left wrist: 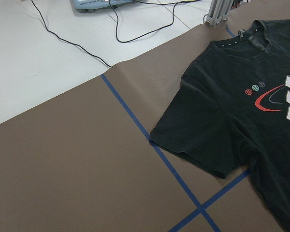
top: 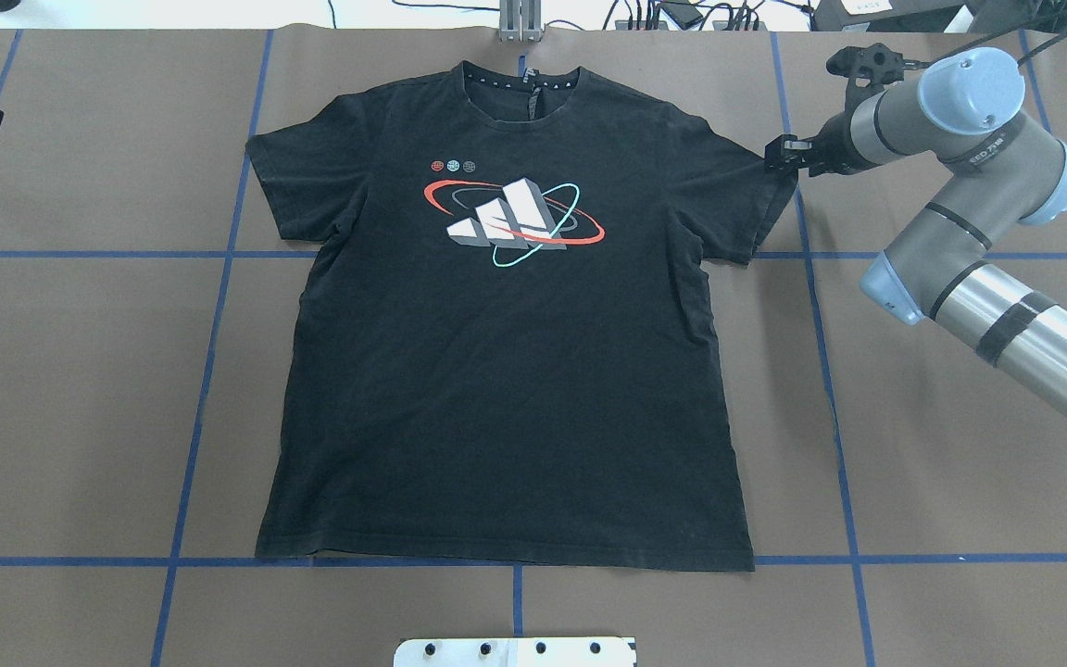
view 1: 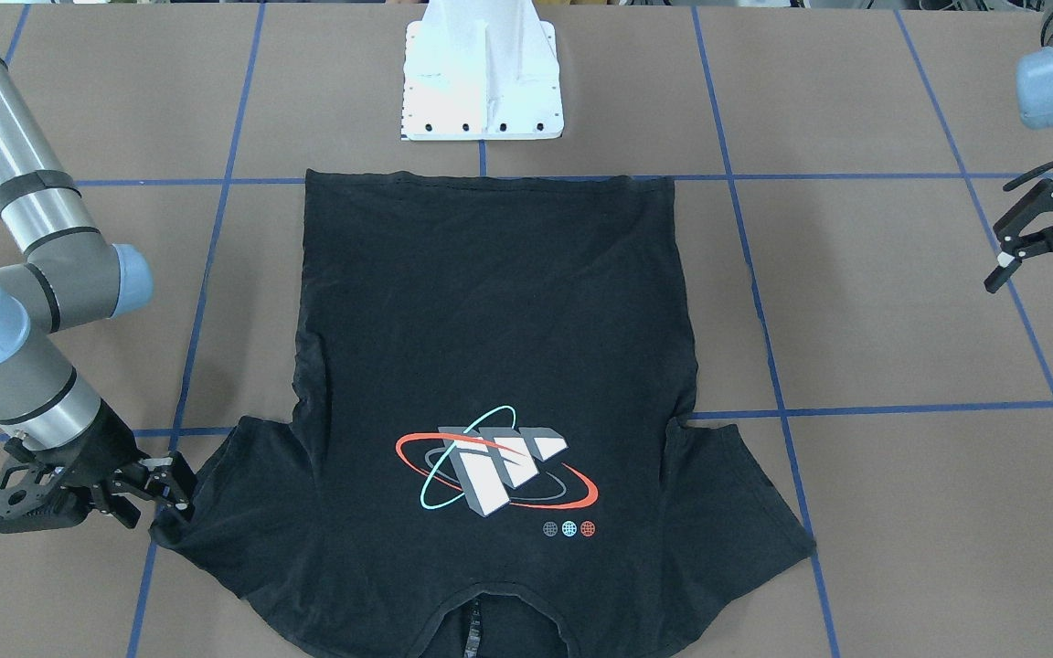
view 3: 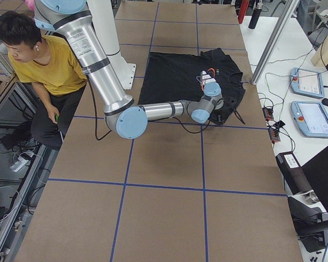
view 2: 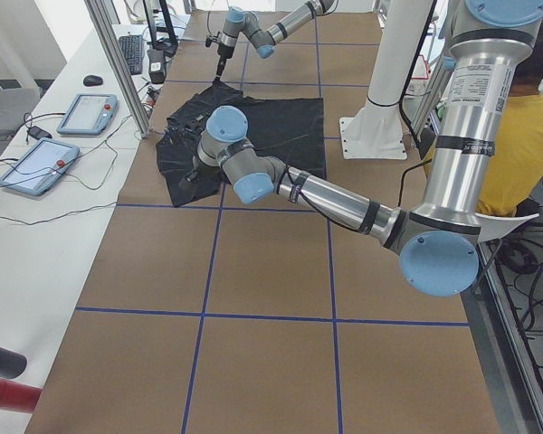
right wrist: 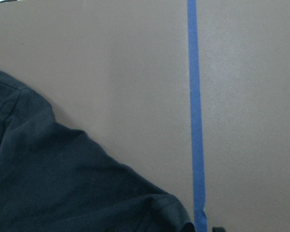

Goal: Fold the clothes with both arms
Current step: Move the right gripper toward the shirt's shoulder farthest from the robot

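While the black short-sleeved graphic T-shirt lay flat and unfolded at the middle of the brown surface, the right pincer sat released at its sleeve hem and the left pincer hung released well apart, every fold seemingly yet to do.

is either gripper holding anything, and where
Left gripper: nothing, open. Right gripper sits at the outer sleeve edge of the T-shirt; it is not gripping yet.

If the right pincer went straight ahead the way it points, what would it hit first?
Probably the sleeve of the shirt: the right pincer points at its hem from close by; contact is unclear.
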`<act>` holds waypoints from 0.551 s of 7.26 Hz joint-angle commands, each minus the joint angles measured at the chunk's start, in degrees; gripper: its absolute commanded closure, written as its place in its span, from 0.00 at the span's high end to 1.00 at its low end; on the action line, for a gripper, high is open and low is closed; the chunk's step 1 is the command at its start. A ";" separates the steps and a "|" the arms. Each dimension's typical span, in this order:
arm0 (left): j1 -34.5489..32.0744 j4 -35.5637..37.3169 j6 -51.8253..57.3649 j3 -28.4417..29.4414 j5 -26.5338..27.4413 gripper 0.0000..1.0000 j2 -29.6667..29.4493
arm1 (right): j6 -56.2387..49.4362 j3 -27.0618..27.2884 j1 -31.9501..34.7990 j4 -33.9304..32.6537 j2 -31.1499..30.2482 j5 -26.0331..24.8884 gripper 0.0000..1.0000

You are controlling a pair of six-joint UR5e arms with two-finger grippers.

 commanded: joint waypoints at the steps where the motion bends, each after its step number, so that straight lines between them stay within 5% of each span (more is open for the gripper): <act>1: 0.00 0.00 0.03 0.00 0.03 1.00 0.10 | -0.01 -2.99 -0.81 2.87 0.66 -1.11 0.49; 3: 0.00 0.00 0.03 0.00 0.03 1.00 0.28 | -0.10 -3.71 -0.99 3.32 1.28 -1.12 0.36; 4: 0.00 0.00 0.03 0.00 0.03 1.00 0.37 | -0.28 -3.63 -0.91 3.41 1.28 -1.12 0.17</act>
